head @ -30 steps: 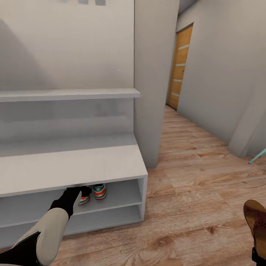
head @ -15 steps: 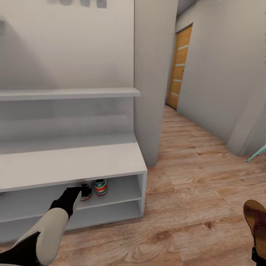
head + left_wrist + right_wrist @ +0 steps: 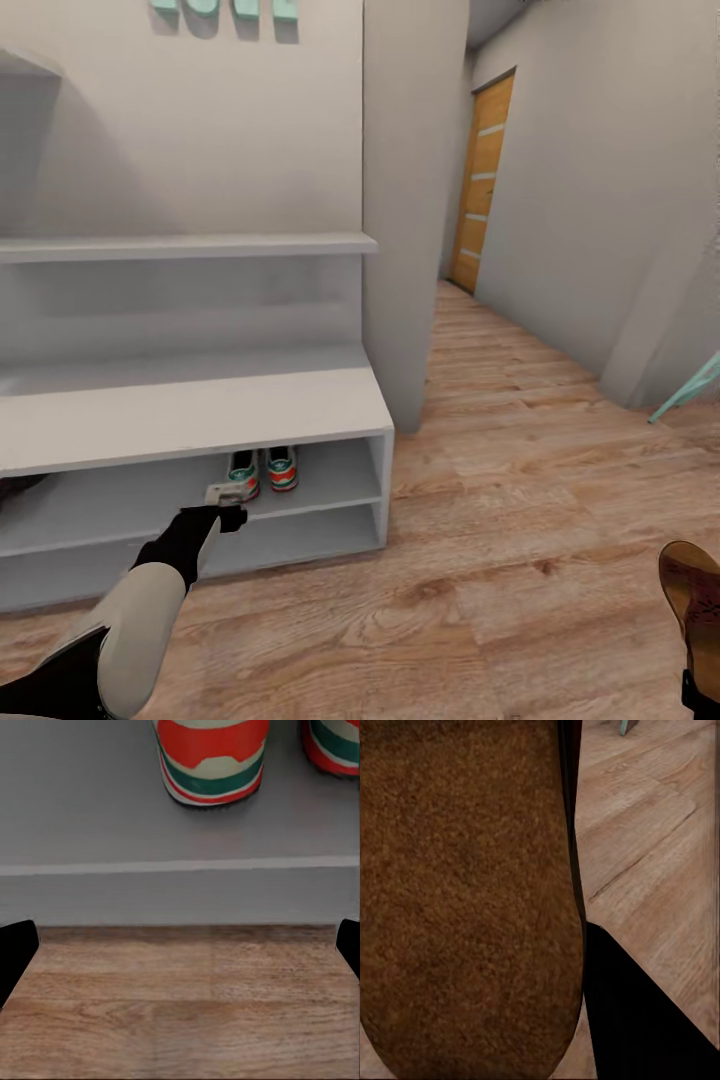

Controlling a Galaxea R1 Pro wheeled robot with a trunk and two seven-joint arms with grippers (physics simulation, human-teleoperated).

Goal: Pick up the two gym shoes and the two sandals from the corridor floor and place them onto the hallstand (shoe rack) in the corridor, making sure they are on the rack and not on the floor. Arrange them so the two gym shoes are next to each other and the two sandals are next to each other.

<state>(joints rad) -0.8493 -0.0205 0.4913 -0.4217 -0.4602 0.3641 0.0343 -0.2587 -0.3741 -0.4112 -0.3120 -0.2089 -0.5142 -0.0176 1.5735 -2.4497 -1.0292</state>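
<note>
L gripper point(image 3: 226, 512): fingers spread, empty, just in front of hallstand point(image 3: 190, 415) upper low shelf. R gripper point(image 3: 585, 945): clamped on one sandal point(image 3: 694, 595), held above corridor floor point(image 3: 520, 540) at near right. Gym shoes point(image 3: 262, 471): side by side on that shelf, heels outward. Far: orange door point(image 3: 482, 180).

pale grey plaster walls point(image 3: 560, 180) line a narrow passage; an orange wooden door with pale horizontal strips point(image 3: 482, 180) stands at its far end.
</note>
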